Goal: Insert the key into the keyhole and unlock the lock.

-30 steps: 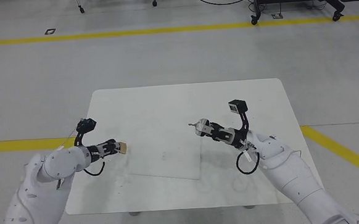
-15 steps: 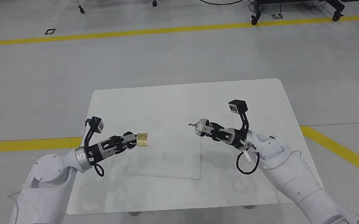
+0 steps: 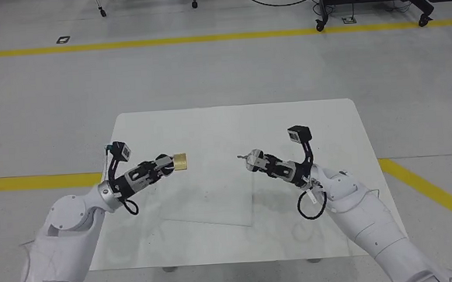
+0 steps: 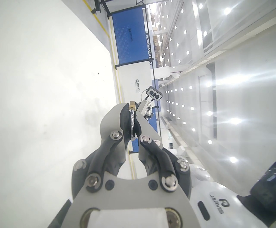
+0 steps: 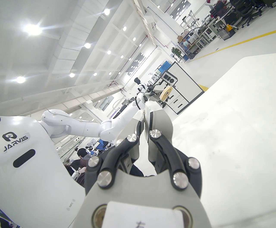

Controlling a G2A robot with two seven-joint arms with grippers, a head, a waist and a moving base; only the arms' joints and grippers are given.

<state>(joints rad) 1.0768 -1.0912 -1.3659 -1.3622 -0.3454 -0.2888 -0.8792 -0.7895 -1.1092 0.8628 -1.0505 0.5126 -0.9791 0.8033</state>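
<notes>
Left gripper: clamped on the lock by its shackle, left of centre.
Lock body: brass, pointed right, lifted off the table.
Right gripper: pinched narrow on the key, right of centre.
Key tip: faced the lock, well apart.

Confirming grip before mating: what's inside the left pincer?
The left pincer is shut on the lock, by its metal shackle; the brass body juts past its tips, mostly hidden in the wrist view.
</notes>
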